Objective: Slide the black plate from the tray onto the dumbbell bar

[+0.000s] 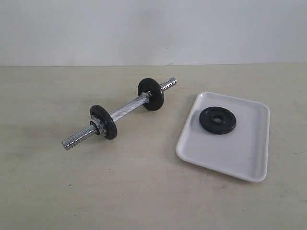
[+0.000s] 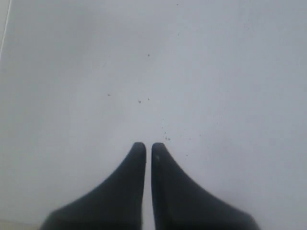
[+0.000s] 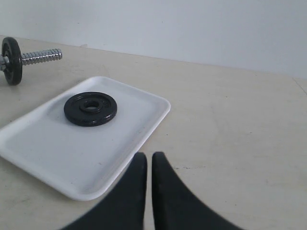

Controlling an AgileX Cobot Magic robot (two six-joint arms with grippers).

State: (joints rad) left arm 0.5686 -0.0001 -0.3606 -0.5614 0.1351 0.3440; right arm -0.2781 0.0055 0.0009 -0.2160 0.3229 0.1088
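Matte black round weight plate (image 1: 218, 120) lies flat in glossy white rectangular tray (image 1: 230, 153), near chrome threaded dumbbell bar (image 1: 128, 110); left gripper (image 2: 148, 145) and right gripper (image 3: 148, 155) closed, empty. Pickup not begun; next, right gripper must open over the plate

This is looking like a bare lab test bench; a pale wood-grain tabletop (image 1: 144, 191) is filling the exterior view, and a plain white wall (image 1: 153, 28) is rising behind it at twelve o'clock. Staged props are lying on it; a chrome dumbbell bar (image 1: 127, 109) is sitting toward nine o'clock, a glossy white tray (image 1: 230, 153) toward three o'clock.
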